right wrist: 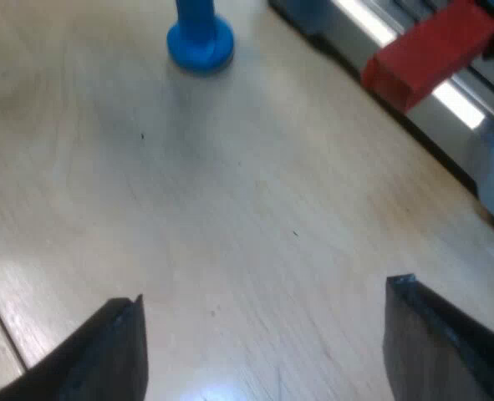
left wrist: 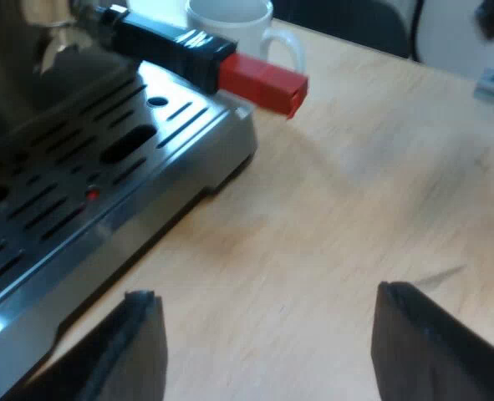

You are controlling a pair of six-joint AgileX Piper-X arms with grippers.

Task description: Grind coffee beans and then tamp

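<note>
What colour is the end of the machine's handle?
The handle's end is red, best seen in the left wrist view.

L gripper (left wrist: 267,292), R gripper (right wrist: 267,291) — black wedge-shaped fingers, prob. matte, flat tips.

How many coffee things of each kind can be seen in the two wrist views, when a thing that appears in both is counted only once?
espresso machine: 1
holder with a red-ended handle: 1
white mug: 1
blue tamper: 1
Total: 4
</note>
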